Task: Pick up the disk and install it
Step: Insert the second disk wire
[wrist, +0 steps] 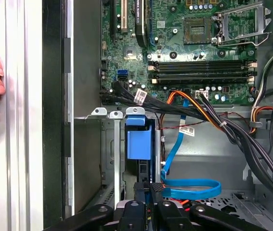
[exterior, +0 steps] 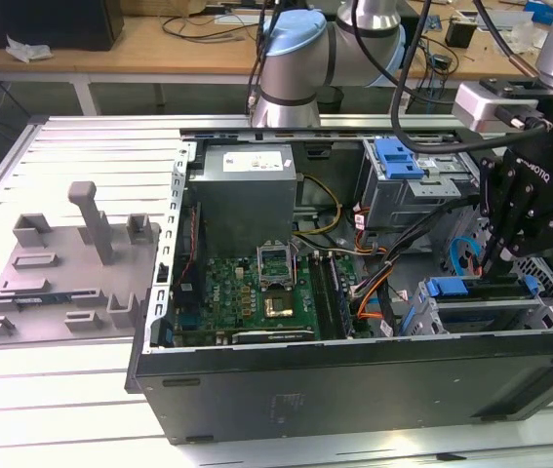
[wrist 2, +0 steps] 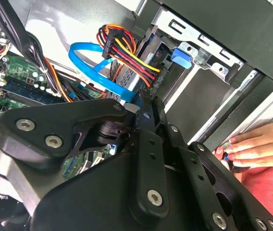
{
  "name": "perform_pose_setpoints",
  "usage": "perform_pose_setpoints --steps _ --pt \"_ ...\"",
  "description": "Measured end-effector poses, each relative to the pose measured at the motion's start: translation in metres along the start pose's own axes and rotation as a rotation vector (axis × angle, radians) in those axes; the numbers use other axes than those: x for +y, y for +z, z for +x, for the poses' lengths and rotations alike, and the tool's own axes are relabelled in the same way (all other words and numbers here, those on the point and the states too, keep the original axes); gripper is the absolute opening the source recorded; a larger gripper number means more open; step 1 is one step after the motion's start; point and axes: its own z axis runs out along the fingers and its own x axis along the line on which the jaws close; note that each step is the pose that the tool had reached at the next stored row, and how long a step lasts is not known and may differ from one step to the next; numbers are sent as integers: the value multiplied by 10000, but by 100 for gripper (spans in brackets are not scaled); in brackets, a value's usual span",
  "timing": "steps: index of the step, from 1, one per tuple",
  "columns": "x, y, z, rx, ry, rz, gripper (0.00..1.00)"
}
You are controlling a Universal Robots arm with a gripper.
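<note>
Gripper (exterior: pixel 496 261) fingers are drawn together at the end of the arm, with nothing seen between them. The gripper is positioned low inside the open computer case (exterior: pixel 354 385), at the exterior view's right, directly over the lower drive cage (exterior: pixel 471 317).

The disk (wrist: pixel 138 143) is seated in that cage, as shown in the first wrist view, with its blue carrier facing outward. The fingertips are located just beside its cabled end; contact cannot be confirmed.

A blue data cable (wrist: pixel 190 186) is looped next to the disk, and a bundle of coloured power wires (wrist 2: pixel 126 50) is routed to the same area in the second wrist view. The motherboard (exterior: pixel 266 288) is mounted in the middle of the case.

A second cage with a blue latch (exterior: pixel 398 156) is fitted further back. A person's hand (wrist 2: pixel 256 147) is rested on the table just outside the case wall. A grey fixture (exterior: pixel 61 273) is placed well apart, at the exterior view's left.
</note>
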Motion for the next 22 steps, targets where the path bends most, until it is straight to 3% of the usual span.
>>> perform_pose_setpoints --steps 16,22 --pt "0 28 5 0 -23 7 16" --pt "3 32 4 -7 -56 95 16"
